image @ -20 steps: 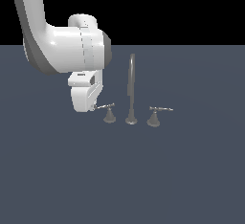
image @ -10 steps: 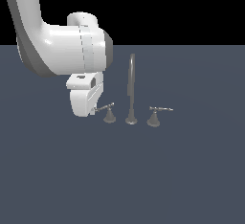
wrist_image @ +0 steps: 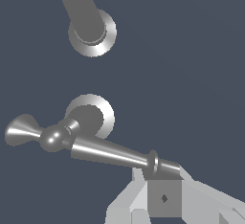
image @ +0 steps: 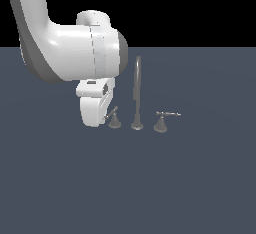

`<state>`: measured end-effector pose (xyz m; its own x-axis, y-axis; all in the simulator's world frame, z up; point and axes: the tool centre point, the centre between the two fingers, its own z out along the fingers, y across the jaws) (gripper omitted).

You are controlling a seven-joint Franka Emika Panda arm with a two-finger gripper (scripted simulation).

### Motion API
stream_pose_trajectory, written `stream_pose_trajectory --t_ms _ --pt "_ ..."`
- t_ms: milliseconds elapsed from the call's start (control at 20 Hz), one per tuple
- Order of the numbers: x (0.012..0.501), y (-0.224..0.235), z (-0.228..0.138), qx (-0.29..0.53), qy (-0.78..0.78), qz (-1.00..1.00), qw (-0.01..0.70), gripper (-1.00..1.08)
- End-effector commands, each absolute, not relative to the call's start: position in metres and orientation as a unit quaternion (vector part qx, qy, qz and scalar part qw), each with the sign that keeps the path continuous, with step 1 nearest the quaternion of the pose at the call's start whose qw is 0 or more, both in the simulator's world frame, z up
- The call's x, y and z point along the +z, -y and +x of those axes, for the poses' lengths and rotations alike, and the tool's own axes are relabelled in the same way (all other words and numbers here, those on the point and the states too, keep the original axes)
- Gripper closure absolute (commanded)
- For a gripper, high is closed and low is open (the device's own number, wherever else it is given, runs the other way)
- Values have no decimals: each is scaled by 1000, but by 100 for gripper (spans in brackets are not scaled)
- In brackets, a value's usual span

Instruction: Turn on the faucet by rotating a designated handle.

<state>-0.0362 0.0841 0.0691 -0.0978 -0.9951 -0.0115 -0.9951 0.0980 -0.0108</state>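
A flat dark slate-blue floor (image: 190,188) carries the grey faucet (image: 137,98), its handle (image: 114,120) and twin handle (image: 161,122).

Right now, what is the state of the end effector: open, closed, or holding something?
End effector: touching the lever tip of the handle; whether it is open, closed or gripping cannot be told.

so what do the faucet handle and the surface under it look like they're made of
The handle looks like dull grey metal with a satin finish: soft bright streaks run along its lever and round base. The spout shows the same grey sheen. The surface is flat, matte slate blue with no reflections or grain, so its material is unclear; it is a simulator's render.
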Motion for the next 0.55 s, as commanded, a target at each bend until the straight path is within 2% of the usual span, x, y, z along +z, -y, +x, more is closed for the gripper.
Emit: stream_pose_trajectory --t_ms 0,500 --pt "67 -83 -38 1 -741 -671 6 108" --pt "65 -18 -30 0 -752 -659 0 108"
